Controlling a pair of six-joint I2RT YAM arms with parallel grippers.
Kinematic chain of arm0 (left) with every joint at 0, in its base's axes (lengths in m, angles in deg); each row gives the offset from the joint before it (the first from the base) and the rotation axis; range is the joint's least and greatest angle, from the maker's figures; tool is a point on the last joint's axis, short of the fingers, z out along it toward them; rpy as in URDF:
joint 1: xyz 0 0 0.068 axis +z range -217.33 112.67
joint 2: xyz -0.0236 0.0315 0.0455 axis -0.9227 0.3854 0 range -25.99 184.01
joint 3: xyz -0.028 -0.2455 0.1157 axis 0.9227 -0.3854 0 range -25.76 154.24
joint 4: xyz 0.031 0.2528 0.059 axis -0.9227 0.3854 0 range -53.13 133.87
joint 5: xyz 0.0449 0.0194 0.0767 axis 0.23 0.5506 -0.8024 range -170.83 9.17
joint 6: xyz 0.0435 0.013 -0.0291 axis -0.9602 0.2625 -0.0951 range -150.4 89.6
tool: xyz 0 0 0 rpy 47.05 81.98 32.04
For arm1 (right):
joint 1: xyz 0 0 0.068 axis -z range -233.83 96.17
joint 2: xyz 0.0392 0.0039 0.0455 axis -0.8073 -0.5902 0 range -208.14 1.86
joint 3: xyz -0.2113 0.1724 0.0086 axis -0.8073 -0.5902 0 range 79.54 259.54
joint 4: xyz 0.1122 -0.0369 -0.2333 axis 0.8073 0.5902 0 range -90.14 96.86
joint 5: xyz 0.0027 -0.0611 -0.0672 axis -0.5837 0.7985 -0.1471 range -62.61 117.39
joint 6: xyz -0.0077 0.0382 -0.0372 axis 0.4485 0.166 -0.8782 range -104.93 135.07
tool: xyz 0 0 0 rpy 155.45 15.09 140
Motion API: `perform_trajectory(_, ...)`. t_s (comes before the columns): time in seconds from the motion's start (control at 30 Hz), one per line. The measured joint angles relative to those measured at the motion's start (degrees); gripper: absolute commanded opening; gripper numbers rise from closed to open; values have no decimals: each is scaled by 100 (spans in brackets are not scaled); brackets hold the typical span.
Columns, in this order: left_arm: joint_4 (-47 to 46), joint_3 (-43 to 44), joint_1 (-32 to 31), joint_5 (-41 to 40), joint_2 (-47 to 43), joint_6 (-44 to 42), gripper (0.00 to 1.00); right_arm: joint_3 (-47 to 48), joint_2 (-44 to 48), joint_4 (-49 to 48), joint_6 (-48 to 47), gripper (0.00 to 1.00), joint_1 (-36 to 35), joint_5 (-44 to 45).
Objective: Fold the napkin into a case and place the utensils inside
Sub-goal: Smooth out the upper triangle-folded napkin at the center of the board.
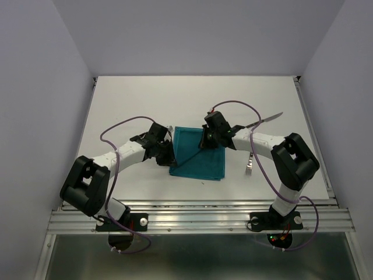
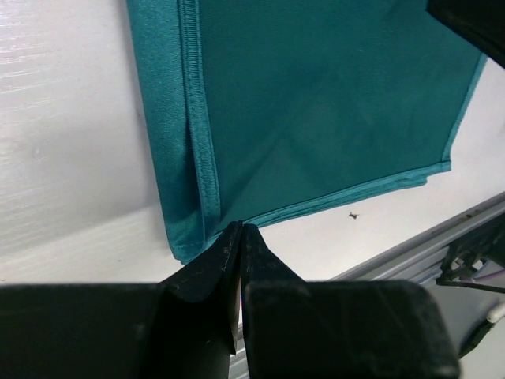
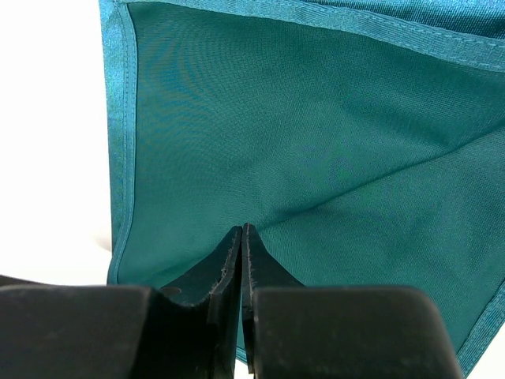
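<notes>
As our left gripper [image 1: 171,157] and right gripper [image 1: 203,144] each clench the teal square cloth napkin [image 1: 201,160] on the white table [image 1: 134,99], we are folding; next we must carry both edges across together.

A plain teal blue-green cloth napkin [image 3: 316,142] is spread across most of the view, laid on a white table surface [image 3: 47,118] that is exposed along the left side. A stitched hem is seen down the napkin's left edge and another across the top. The black fingers of the right gripper [image 3: 241,230] are pressed together at their tips, with cloth pinched between them. A soft crease is drawn from the tips up towards the right.
</notes>
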Motion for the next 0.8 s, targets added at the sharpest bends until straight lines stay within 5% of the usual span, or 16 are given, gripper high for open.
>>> perform_trajectory(0.8, -109, -61, 0, -522, 389, -118, 12, 297, -387, 9, -170, 7, -11, -236)
